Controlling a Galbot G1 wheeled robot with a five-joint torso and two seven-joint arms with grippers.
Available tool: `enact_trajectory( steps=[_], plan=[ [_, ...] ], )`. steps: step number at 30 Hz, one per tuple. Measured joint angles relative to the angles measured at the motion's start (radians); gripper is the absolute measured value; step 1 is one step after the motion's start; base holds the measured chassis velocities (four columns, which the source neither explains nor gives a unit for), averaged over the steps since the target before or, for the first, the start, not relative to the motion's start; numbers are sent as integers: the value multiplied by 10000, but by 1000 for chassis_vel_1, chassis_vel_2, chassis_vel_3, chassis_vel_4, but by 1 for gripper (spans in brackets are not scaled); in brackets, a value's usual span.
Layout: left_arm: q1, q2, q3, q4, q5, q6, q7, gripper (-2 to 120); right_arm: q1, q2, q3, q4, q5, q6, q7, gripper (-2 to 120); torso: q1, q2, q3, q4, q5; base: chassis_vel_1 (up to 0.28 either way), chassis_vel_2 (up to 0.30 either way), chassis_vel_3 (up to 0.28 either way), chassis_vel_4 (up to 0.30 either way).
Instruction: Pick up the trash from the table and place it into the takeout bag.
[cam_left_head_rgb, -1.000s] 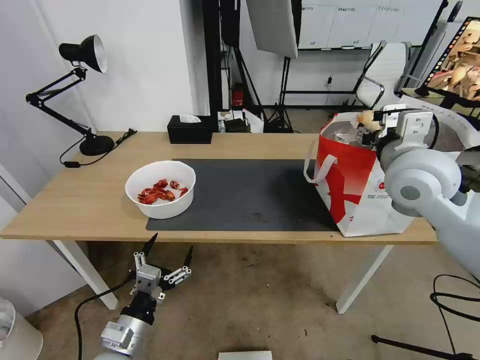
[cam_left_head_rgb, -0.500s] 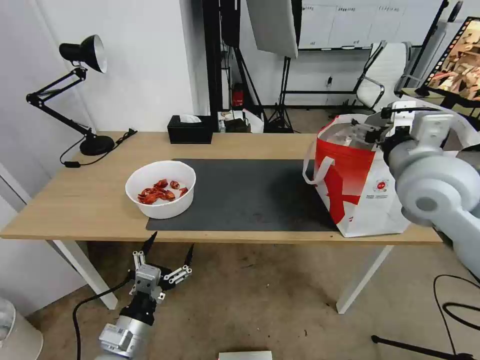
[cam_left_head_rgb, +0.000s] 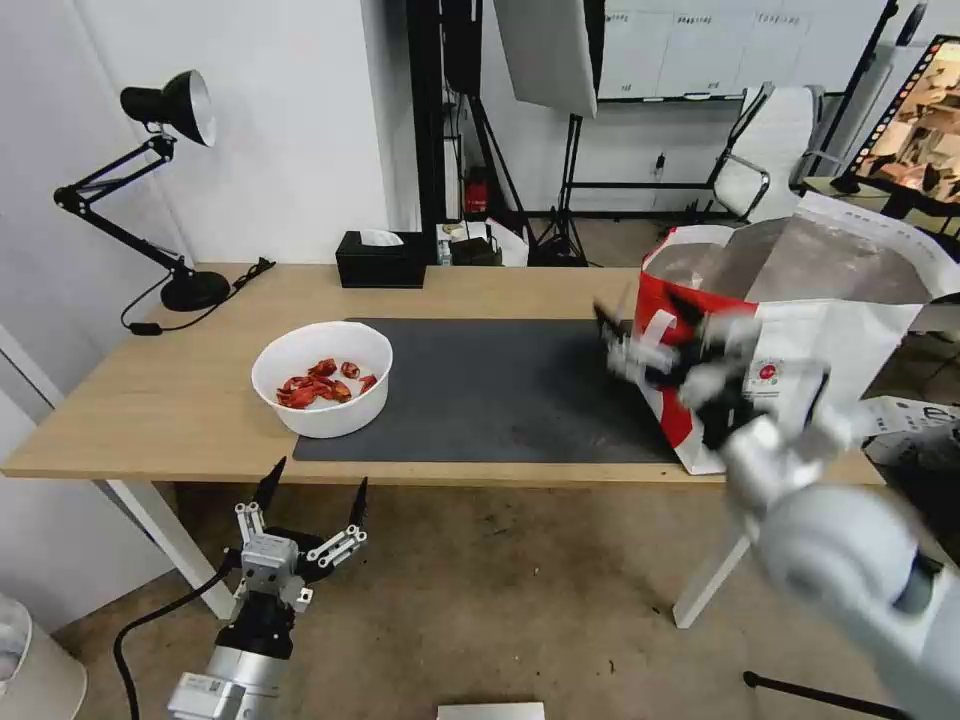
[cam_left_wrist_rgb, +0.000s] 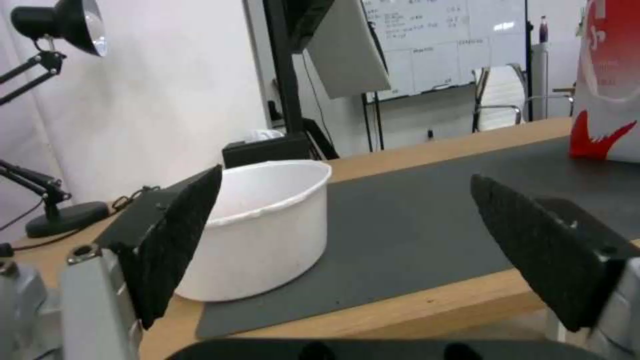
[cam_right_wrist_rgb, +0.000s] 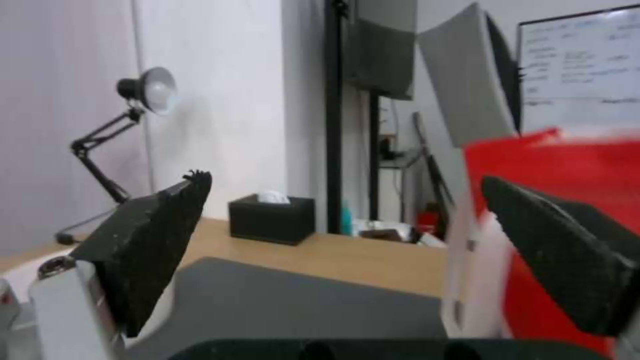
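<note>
A white bowl (cam_left_head_rgb: 321, 377) of red shells sits upright at the mat's (cam_left_head_rgb: 490, 390) 9 o'clock edge on the light-wood table (cam_left_head_rgb: 150, 400), while the open, foil-lined red-and-white bag (cam_left_head_rgb: 800, 340) stands upright at its 3 o'clock end.

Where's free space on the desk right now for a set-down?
Biggest bare patch: the dark mat between the white bowl and the takeout bag. The wood strip in front of the tissue box is also free. The lamp takes the far left corner. Crowded by the bag, where the right hand hangs open. The left hand waits open below the desk's front edge.
</note>
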Motion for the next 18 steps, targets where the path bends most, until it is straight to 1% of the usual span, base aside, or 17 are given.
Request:
enact_trajectory(
  steps=[1,2,3,5,6,9,10,14,18],
  plan=[
    [-91,52,60,131,3,-3,-2,100,-1668,784,602,-290,-1087,663,-408,100,0,1,0,1,0,0,0,0,0],
    [-91,52,60,131,3,-3,-2,100,-1668,784,602,-290,-1087,663,-408,100,0,1,0,1,0,0,0,0,0],
    [-121,62,75,169,3,-3,-3,100,-1954,941,681,-371,-1268,751,-456,100,-1,0,0,0,-1,0,0,0,0],
    [-190,84,131,284,3,-3,-4,100,-3045,1504,785,-755,-1999,1036,-559,100,0,1,0,0,-2,0,0,0,0],
    [-190,84,131,284,3,-3,-4,100,-3045,1504,785,-755,-1999,1036,-559,100,0,1,0,0,-2,0,0,0,0],
    [-264,103,194,458,28,-3,-4,100,-3783,2100,618,-1297,-2598,1092,-542,100,-1,1,0,0,-1,0,0,0,0],
    [-264,103,194,458,28,-3,-4,100,-3783,2100,618,-1297,-2598,1092,-542,100,-1,1,0,0,-1,0,0,0,0],
    [-362,172,218,617,20,7,-4,100,-3958,2507,123,-1594,-2811,957,-214,100,-1,1,0,2,-2,0,0,0,0],
    [-402,245,215,663,-24,18,-5,100,-3877,2614,-127,-1609,-3007,772,31,100,-1,1,0,3,-2,0,0,0,0]
  ],
)
